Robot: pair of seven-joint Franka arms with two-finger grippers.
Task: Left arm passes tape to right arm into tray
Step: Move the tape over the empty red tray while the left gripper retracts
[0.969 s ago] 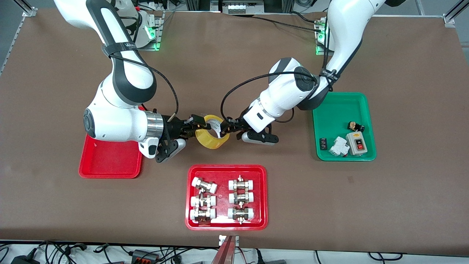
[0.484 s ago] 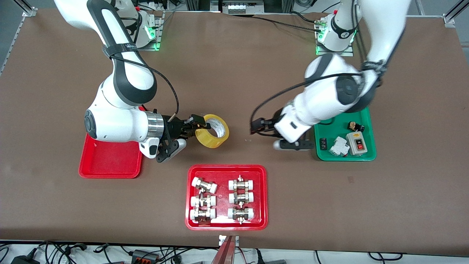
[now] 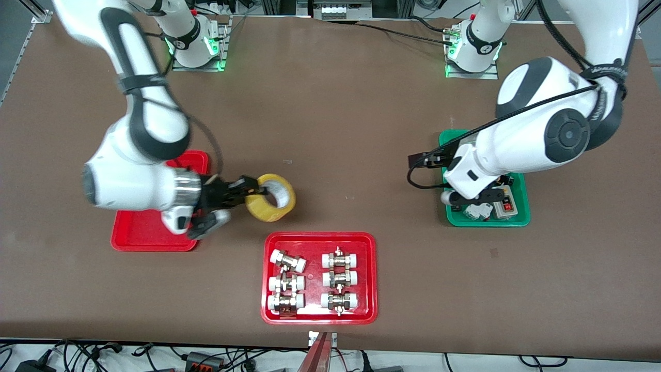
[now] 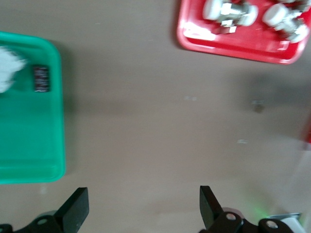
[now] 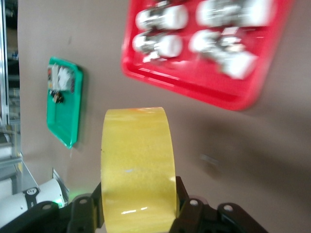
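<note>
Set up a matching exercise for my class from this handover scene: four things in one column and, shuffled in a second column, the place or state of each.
Things:
1. tape
2. left arm's tool
3. plain red tray
4. tray of metal fittings

Places or states:
A. open and empty, over the table beside the green tray
B. partly under the right arm, at that arm's end of the table
C. held in the right arm's tool, above the table
D. nearest to the front camera

Pairs: 1-C, 2-A, 3-B, 4-D
</note>
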